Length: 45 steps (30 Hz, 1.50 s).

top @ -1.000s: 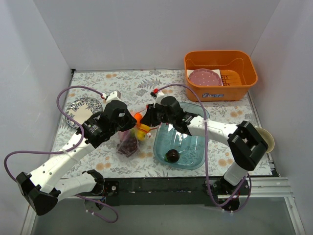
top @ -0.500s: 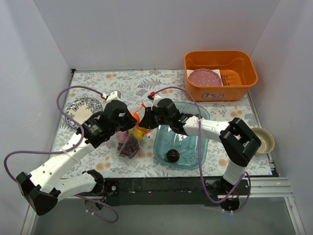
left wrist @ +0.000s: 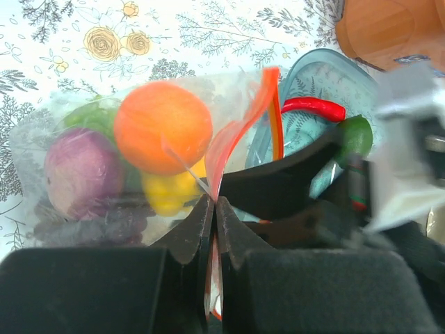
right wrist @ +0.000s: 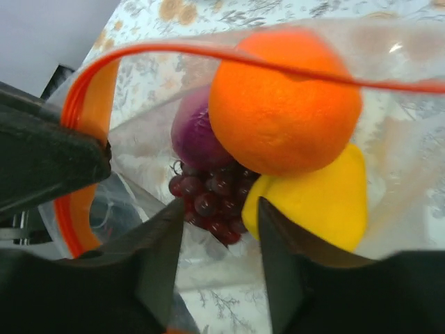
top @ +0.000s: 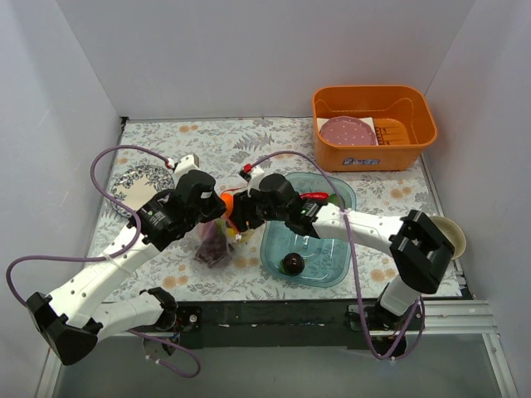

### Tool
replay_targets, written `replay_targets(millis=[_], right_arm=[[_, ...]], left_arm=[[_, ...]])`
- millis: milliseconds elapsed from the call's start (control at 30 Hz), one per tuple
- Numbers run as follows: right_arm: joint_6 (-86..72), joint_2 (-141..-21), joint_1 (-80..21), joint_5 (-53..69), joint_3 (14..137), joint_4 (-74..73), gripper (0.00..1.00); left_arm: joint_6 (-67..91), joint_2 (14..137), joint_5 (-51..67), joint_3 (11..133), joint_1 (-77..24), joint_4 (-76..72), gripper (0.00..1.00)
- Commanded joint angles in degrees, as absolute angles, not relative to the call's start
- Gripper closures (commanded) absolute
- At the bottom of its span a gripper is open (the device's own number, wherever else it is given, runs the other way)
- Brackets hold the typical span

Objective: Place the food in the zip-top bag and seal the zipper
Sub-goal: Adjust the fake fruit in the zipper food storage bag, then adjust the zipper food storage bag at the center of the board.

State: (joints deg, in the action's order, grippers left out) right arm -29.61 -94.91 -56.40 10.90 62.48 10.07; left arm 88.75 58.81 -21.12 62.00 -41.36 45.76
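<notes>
The clear zip-top bag (top: 214, 245) lies left of the blue tray (top: 328, 249). In the right wrist view it holds an orange (right wrist: 285, 111), a purple onion (right wrist: 193, 138), dark grapes (right wrist: 215, 191) and a yellow pepper (right wrist: 323, 198). My left gripper (top: 212, 209) is shut on the red-orange zipper (left wrist: 240, 132), holding the mouth up. My right gripper (top: 238, 217) is open at the bag's mouth (right wrist: 219, 223), its jaws just in front of the grapes and pepper. A red chilli (top: 315, 196), a green lime (top: 334, 200) and a dark plum (top: 292, 263) lie in the tray.
An orange bin (top: 373, 126) with the pink dotted disc (top: 348, 130) stands at the back right. A patterned plate (top: 139, 181) is at the left, and a small beige bowl (top: 452, 236) at the right edge. White walls close in three sides.
My right gripper has opened at the bag's mouth. The left gripper and bag have shifted slightly left and stay gripped.
</notes>
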Motion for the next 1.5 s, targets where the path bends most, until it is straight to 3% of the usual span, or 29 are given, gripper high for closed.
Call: replay_targets(millis=[0, 300, 900, 1067, 1133, 1200, 1267, 1300, 1467], right_arm=[[-25.76, -86.23, -55.72, 0.26, 63.02, 6.25, 0.39], [-26.80, -81.56, -53.44, -8.00, 64.69, -6.41, 0.40], [-27.77, -86.04, -48.16, -0.44, 63.20, -8.79, 0.40], [-28.13, -87.71, -47.55, 5.61, 62.49, -7.38, 0.46], [-28.73, -87.80, -47.55, 6.94, 61.79, -5.37, 0.51], [-29.00, -87.72, -47.55, 7.65, 61.44, -4.49, 0.64], [-29.09, -86.84, -47.55, 8.43, 61.17, -3.52, 0.83], [-28.92, -85.88, -47.55, 8.70, 61.43, -2.82, 0.97], [-28.56, -82.45, -47.64, 14.73, 66.70, -1.50, 0.99]], left_arm=[[89.21, 56.25, -23.64, 63.81, -41.13, 45.53, 0.99], [89.56, 55.99, -22.33, 63.72, -41.13, 44.74, 0.99], [89.65, 54.76, -22.06, 63.37, -41.13, 44.56, 0.99], [89.65, 54.58, -21.88, 63.28, -41.13, 43.86, 0.99], [89.56, 54.58, -22.06, 63.28, -41.13, 43.77, 0.99], [89.39, 54.67, -22.15, 63.37, -41.13, 43.77, 0.99], [89.30, 54.75, -22.50, 63.37, -41.13, 43.94, 0.99], [89.30, 54.76, -22.67, 63.37, -41.13, 44.12, 0.99], [89.03, 54.41, -24.69, 63.46, -41.13, 45.26, 0.99]])
